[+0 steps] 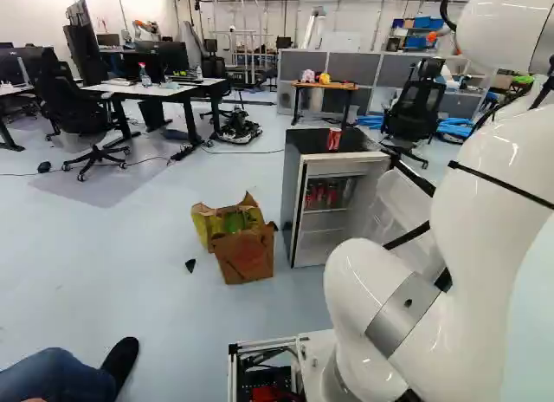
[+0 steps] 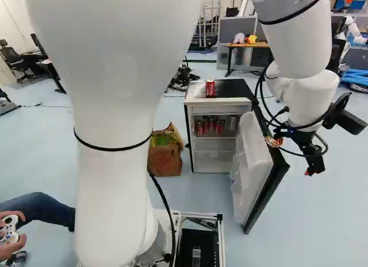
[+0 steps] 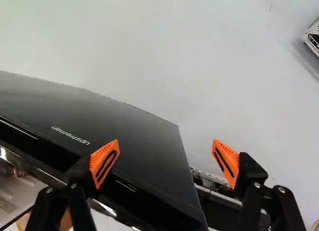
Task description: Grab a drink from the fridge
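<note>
My gripper [image 2: 310, 168] hangs to the right of the fridge's open door in the right base view. In the wrist view the gripper [image 3: 164, 161] stands open, nothing between its pads, with the dark outer face of the door [image 3: 124, 136] beneath it and beside one finger. The fridge [image 1: 296, 194] has its door [image 2: 253, 163] swung wide; several red cans [image 2: 210, 126] stand on its upper shelf. One more red can [image 2: 210, 88] stands upright on the fridge's black top.
A brown paper bag [image 1: 245, 253] stands beside the fridge. A person's leg [image 1: 61, 374] and hands with a controller [image 2: 10, 229] show close to the base. Farther back are a small wooden table [image 1: 325, 87], an office chair [image 1: 415, 107] and another robot [image 2: 353, 31].
</note>
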Motion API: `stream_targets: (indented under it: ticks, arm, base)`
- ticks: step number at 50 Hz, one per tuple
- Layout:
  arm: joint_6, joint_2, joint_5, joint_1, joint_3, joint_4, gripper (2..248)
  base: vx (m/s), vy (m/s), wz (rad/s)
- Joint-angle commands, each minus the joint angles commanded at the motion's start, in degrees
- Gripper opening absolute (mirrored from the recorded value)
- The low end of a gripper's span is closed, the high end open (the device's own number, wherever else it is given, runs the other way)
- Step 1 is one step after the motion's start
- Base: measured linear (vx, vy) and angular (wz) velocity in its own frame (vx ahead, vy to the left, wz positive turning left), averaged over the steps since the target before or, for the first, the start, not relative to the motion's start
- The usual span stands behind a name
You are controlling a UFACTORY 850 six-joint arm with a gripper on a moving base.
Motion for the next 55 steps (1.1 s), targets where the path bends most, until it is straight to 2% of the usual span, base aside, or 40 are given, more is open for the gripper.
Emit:
stream_targets:
  ticks: [27,55]
  arm:
    - [0.00,3.43,0.00,1.59,4.43,-0.15,247]
    - [0.00,7.46,0.00,3.66,9.46,-2.25,247]
  base:
    - [0.000,0.000,0.000]
    - [0.000,0.000,0.000]
